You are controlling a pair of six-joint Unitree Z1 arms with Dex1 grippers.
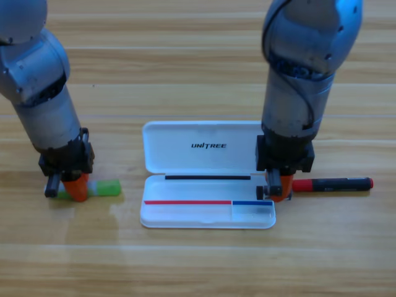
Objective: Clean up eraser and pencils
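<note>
High view: green pencil (pixel 105 187) at 9 o'clock of the white case (pixel 204 176), under the left gripper (pixel 75 187); red-capped pencil (pixel 334 184) at 3 o'clock, cap at the right gripper (pixel 279 189). Both likely light, stiff, slippery; grip mid-barrel. Jaws: cannot tell. Eraser partly seen at the right gripper

The open case (pixel 207 176) is lying at the middle of the table (pixel 198 260), its lid half on the far side and its tray half on the near side. The shorter pencil (pixel 106 188) is lying crosswise just to the left of the case, level with the tray. The left gripper (pixel 73 187) is standing over that pencil's left part. The longer pencil (pixel 334 184) is lying crosswise just right of the case. The right gripper (pixel 278 189) is pointing down at the case's right edge, between the tray and that pencil's left end.
</note>
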